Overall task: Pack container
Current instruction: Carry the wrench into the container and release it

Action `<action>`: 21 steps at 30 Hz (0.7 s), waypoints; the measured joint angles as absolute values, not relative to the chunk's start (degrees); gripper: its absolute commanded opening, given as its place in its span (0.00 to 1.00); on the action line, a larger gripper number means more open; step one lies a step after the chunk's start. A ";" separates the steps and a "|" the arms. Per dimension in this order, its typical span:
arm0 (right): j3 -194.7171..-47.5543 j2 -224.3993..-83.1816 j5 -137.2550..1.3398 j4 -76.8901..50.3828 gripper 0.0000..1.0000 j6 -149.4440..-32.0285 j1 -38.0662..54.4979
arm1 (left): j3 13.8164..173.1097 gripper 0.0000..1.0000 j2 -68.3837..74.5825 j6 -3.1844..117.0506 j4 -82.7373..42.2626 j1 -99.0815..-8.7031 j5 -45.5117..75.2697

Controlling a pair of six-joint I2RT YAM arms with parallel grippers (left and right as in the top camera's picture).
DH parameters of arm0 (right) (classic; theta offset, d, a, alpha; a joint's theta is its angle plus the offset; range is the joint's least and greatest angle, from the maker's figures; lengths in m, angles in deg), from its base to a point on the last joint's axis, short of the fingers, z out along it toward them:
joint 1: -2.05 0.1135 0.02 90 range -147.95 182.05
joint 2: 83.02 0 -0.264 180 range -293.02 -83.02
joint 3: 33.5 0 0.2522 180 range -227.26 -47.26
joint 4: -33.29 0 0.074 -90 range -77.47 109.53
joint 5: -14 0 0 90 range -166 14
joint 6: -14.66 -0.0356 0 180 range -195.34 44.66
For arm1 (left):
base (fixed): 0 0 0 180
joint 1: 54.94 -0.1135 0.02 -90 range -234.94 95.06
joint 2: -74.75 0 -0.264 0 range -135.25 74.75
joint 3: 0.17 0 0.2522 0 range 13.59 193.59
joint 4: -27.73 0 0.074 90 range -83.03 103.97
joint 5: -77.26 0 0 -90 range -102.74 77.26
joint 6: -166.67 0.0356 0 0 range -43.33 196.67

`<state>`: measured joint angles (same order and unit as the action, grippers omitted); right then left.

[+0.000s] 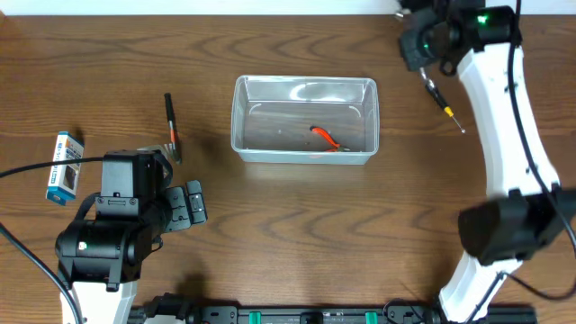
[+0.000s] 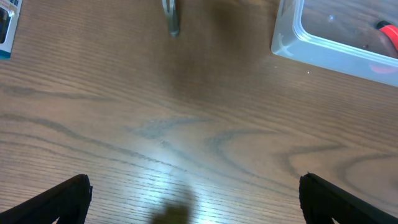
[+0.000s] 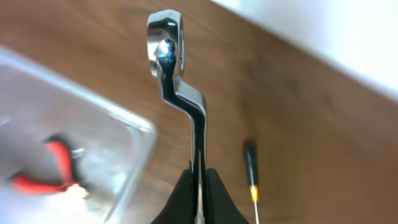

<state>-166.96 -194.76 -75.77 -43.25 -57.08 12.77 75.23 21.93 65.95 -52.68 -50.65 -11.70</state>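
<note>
The clear plastic container (image 1: 304, 87) stands mid-table with red-handled pliers (image 1: 324, 137) lying inside. At the back right, raised off the table, my right gripper (image 1: 421, 45) is shut on a chrome wrench (image 3: 180, 93). In the right wrist view the fingers (image 3: 214, 193) pinch its shank and its ring end points up, just right of the container's corner (image 3: 134, 121). My left gripper (image 1: 191, 203) hovers at the front left, open with only bare wood between its fingers (image 2: 62, 196). The container's near corner (image 2: 289, 43) shows at upper right of the left wrist view.
A black screwdriver with a yellow collar (image 1: 445, 102) lies right of the container, under the right arm. A slim dark tool (image 1: 171, 126) lies left of the container. A small blue-and-white box (image 1: 65, 166) sits at the far left.
</note>
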 measured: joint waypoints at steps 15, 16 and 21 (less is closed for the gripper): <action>-166.72 -207.68 -67.68 -42.86 0.01 -30.61 28.42 | 75.23 0.98 21.93 65.95 -52.68 -50.65 -11.70; -166.72 -208.90 -67.36 -42.84 0.01 -29.97 28.44 | 75.23 0.98 21.93 65.95 -52.68 -50.65 -11.70; -166.67 -216.77 -66.44 -43.34 0.06 -28.29 28.42 | 75.23 0.98 21.93 65.95 -52.68 -50.65 -11.70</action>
<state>-166.67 -216.77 -66.44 -43.34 -28.29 28.42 75.23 21.93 65.95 -52.68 -50.65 -11.70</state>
